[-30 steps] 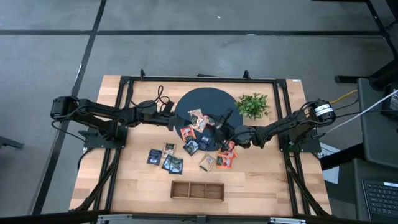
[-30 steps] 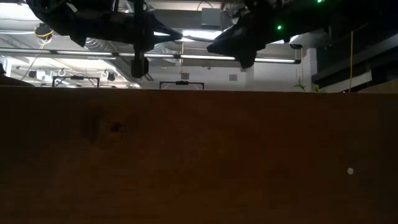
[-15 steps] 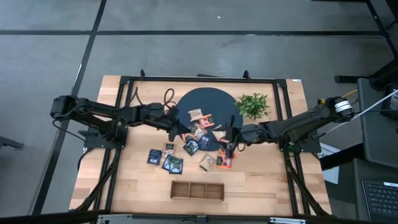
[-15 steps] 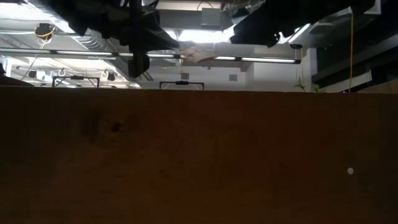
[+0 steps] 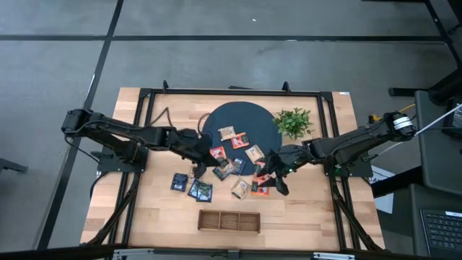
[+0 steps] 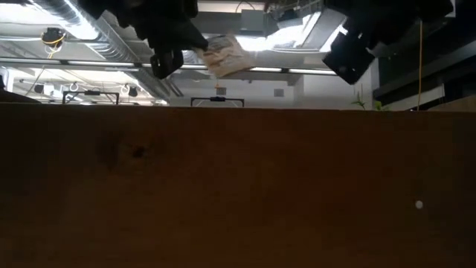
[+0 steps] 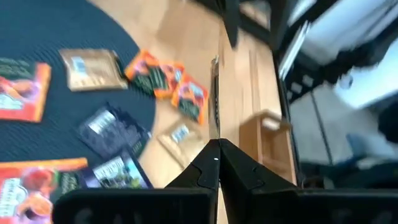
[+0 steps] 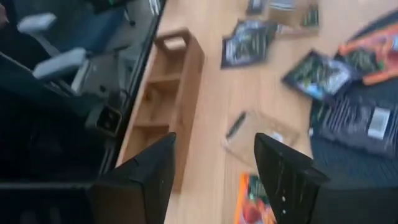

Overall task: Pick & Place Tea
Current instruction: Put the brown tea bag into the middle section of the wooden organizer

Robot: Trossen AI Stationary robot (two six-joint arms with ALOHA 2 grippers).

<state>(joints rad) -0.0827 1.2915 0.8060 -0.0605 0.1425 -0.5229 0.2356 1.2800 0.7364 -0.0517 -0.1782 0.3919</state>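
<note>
Left gripper (image 7: 217,163) jaws pinch an edge-on sachet (image 7: 215,93); right gripper (image 8: 214,167) jaws gape, empty.

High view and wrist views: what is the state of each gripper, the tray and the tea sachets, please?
left gripper: shut on a beige sachet, held up off the table.
right gripper: open, empty, above the loose sachets.
wooden tray: all three compartments empty.
loose sachets: lying flat, some on the dark mat, some on the table.
</note>
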